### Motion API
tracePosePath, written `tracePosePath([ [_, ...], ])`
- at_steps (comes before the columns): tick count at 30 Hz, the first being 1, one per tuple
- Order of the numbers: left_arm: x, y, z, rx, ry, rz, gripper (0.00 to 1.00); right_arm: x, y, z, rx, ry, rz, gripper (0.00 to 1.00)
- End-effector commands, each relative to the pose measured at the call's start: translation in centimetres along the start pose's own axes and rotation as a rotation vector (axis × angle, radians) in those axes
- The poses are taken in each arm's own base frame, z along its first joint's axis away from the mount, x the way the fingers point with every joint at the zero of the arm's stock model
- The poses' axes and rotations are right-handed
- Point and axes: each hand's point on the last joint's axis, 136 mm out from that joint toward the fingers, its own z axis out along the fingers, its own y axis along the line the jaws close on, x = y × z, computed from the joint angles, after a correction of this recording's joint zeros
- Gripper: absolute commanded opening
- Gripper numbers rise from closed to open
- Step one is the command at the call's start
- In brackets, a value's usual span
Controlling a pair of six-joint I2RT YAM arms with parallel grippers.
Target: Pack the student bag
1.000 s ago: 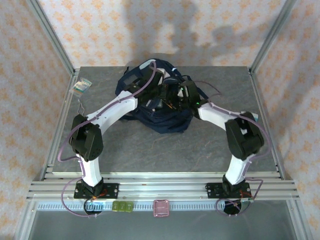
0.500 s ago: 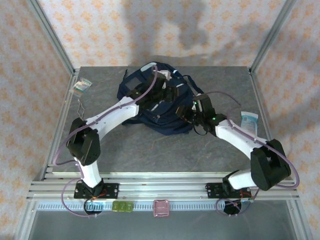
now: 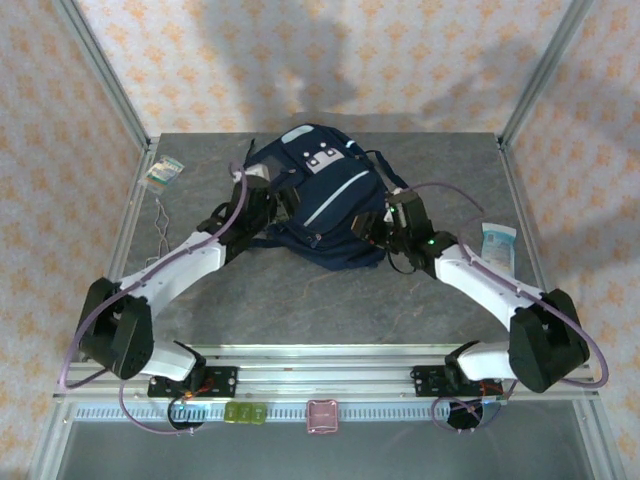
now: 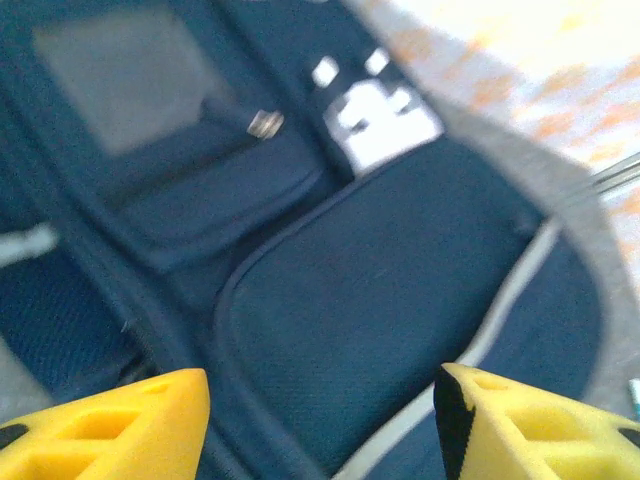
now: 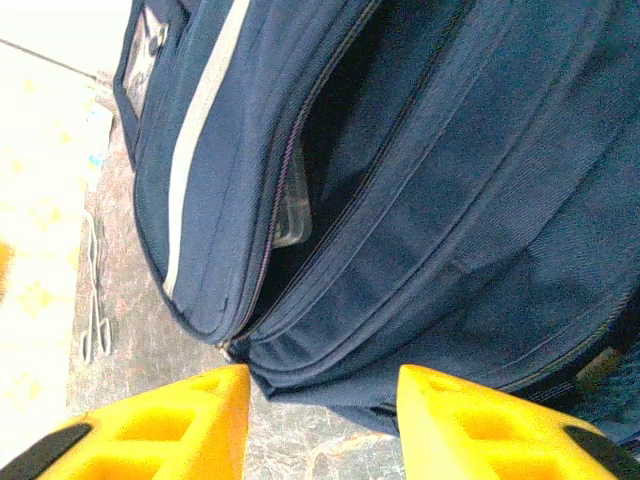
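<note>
The student bag (image 3: 322, 200), a navy backpack with white patches and a grey stripe, lies at the back middle of the table. My left gripper (image 3: 268, 200) is at its left side; in the left wrist view the left gripper (image 4: 320, 420) is open above the bag's front panel (image 4: 400, 300), holding nothing. At the bag's right side my right gripper (image 3: 375, 226) faces it. The right wrist view has the right gripper (image 5: 320, 400) open at the bag's (image 5: 450, 230) lower edge. A zip opening (image 5: 330, 170) gapes there, with a clear item (image 5: 296, 212) inside.
A small packet (image 3: 163, 172) and a thin metal tool (image 3: 160, 215) lie at the left edge. A pale blue packet (image 3: 497, 243) lies at the right. Green (image 3: 245, 411) and pink (image 3: 322, 415) items sit on the front rail. Metal frame posts stand at the corners.
My left gripper opened and drew back left out of the bag. The right arm swung out to the right. The bag's front panel with the grey stripe now faces up.
</note>
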Motion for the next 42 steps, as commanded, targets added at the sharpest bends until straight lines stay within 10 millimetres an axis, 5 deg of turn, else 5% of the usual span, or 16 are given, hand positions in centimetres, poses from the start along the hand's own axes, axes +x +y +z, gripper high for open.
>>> tracePosePath([
  [1, 0.8, -0.6, 1.7, 0.049, 0.013, -0.09, 0.62, 0.6, 0.7, -0.1, 0.013, 0.002, -0.051, 0.42],
  [10, 2.3, -0.4, 4.8, 0.054, 0.055, -0.127, 0.62, 1.3, 1.3, 0.5, -0.025, 0.014, -0.024, 0.41],
  [14, 2.7, -0.6, 6.1, 0.055, 0.078, -0.123, 0.55, 1.9, 1.2, 0.9, -0.018, 0.035, -0.032, 0.4],
  [22, 3.6, -1.7, 7.2, 0.101, 0.14, -0.126, 0.0, 4.3, 0.8, 2.0, 0.032, 0.073, -0.077, 0.37],
  [35, 1.0, -6.8, 2.7, 0.322, 0.122, -0.237, 0.0, 4.2, 3.5, 4.6, 0.015, 0.06, -0.127, 0.38],
  [42, 1.1, -7.6, 2.1, 0.346, 0.12, -0.242, 0.0, 2.6, 4.2, 5.2, 0.053, -0.024, -0.1, 0.37],
])
